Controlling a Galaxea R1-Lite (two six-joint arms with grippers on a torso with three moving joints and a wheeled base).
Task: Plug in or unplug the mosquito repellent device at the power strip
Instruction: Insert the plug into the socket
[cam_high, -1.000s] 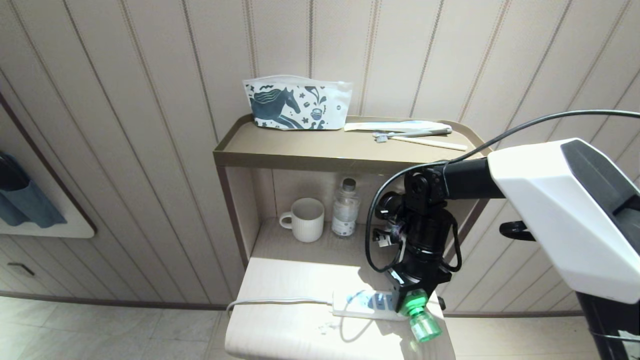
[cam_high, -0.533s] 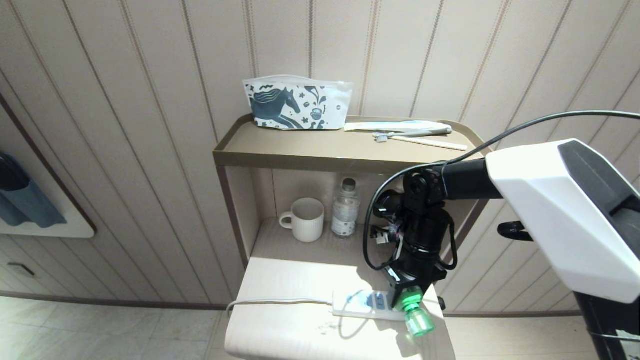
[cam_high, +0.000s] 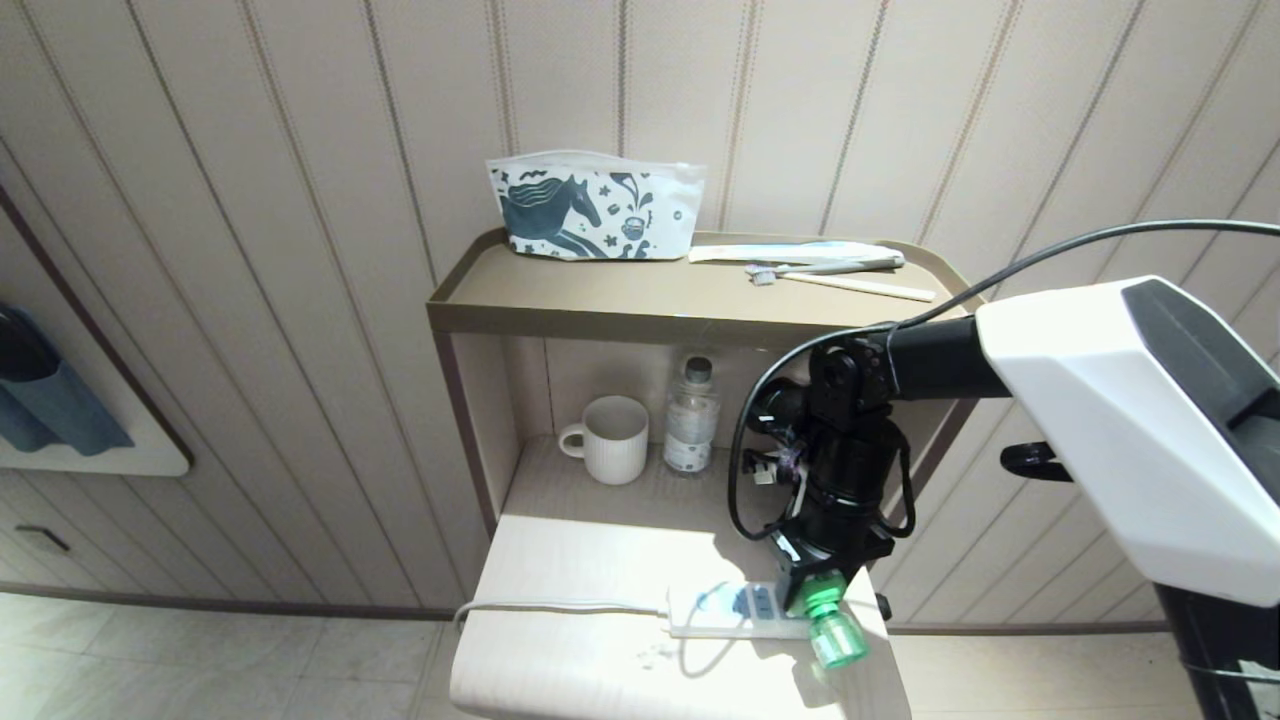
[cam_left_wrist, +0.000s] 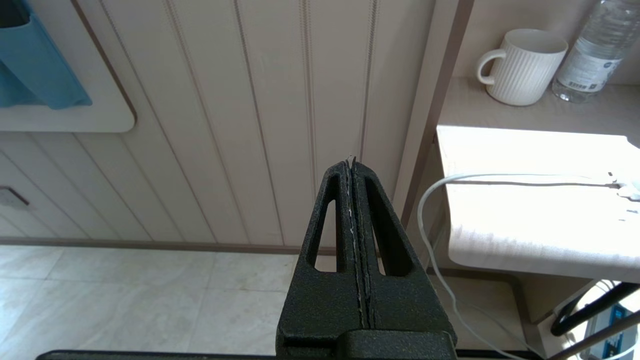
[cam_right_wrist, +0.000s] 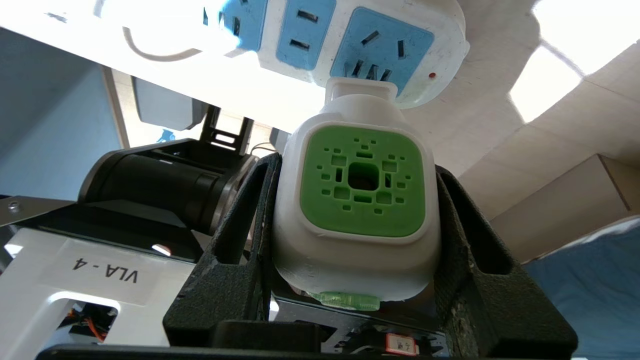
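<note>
Mosquito repellent device (cam_right_wrist: 357, 200), white head, green grille, green bottle

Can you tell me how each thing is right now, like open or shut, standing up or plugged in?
White and green plastic mosquito repellent device: gripped, plug end at the strip's end socket.
Long white power strip: flat on the table, other sockets free.
Right end effector: shut on the device.
Left end effector: shut, empty.
White ribbed mug: upright.
Clear plastic water bottle: upright, capped.
Horse-print pouch: upright.
</note>
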